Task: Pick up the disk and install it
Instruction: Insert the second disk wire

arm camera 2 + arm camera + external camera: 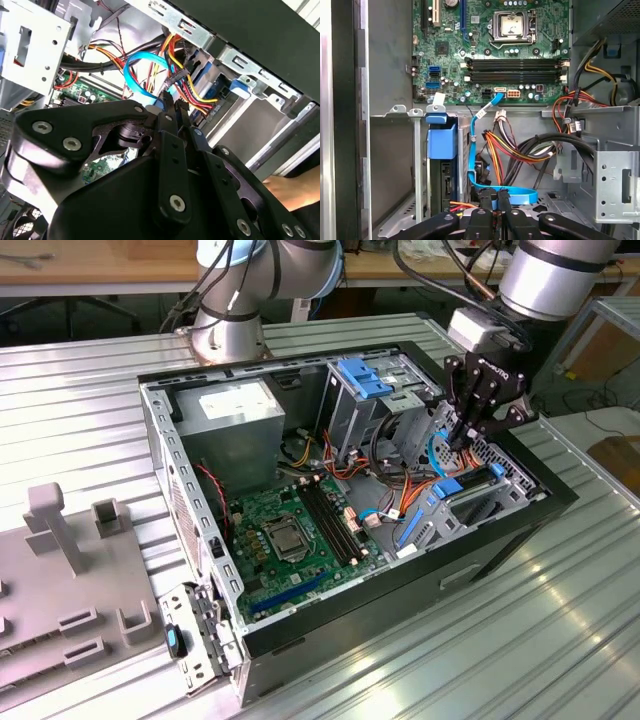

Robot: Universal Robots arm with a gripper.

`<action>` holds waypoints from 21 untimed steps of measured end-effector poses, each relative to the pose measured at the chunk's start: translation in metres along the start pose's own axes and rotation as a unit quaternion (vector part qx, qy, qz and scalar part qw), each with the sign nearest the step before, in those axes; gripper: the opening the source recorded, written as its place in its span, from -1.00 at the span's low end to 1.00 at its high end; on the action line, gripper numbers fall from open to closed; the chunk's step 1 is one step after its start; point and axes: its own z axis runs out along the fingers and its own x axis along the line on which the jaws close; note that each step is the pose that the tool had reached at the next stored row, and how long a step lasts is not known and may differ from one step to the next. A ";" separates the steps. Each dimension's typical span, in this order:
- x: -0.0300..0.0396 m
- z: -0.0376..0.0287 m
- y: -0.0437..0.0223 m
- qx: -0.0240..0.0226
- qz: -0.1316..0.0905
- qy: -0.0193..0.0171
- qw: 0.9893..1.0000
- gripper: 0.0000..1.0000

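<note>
The black-rimmed computer case (497, 530) lies open on its side on the ribbed aluminium table (480, 640), and the arm reaches into its corner at the exterior view's right, where room is tight: sheet-metal bay walls with folded edges stand on either side of the gripper (462, 440). In both wrist views the gripper (174, 105) (493, 200) has its slim black fingers drawn together with barely a slit between them and most likely a cable clamped at the tips; a flat blue cable (472, 145) loops just past the tips. Just beside it, the disk (442, 150) stands on edge in a narrow slot of the bay, showing its glossy blue plastic rail and a dark edge beneath; whether it is fully seated I cannot tell. A bundle of orange, yellow and black wires (515, 145) crowds the gap between that slot and the perforated bare-metal drive cage (610, 180). Beyond lies the flat green motherboard (485, 40), with open space above it. A grey power-supply box (235, 415) fills the far corner, well apart from the gripper. Outside the case, a matte grey fixture plate (60, 580) with upright blocks rests on the table.
</note>
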 end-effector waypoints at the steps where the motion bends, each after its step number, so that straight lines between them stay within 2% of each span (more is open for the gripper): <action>1: 0.0022 0.0002 0.0001 0.000 0.000 -0.002 1.000 -0.67; 2: 0.0045 0.0003 0.0002 0.000 0.000 -0.003 1.000 -0.67; 5: 0.0100 0.0007 0.0008 0.000 0.000 -0.004 1.000 -0.67; 8: 0.0218 0.0014 0.0047 0.001 0.000 -0.004 1.000 -0.67; 12: 0.0285 0.0018 0.0068 0.001 0.000 -0.004 1.000 -0.67; 16: 0.0386 0.0025 0.0077 0.002 0.000 -0.004 1.000 -0.67; 21: 0.0396 0.0028 0.0078 0.002 0.000 -0.004 1.000 -0.67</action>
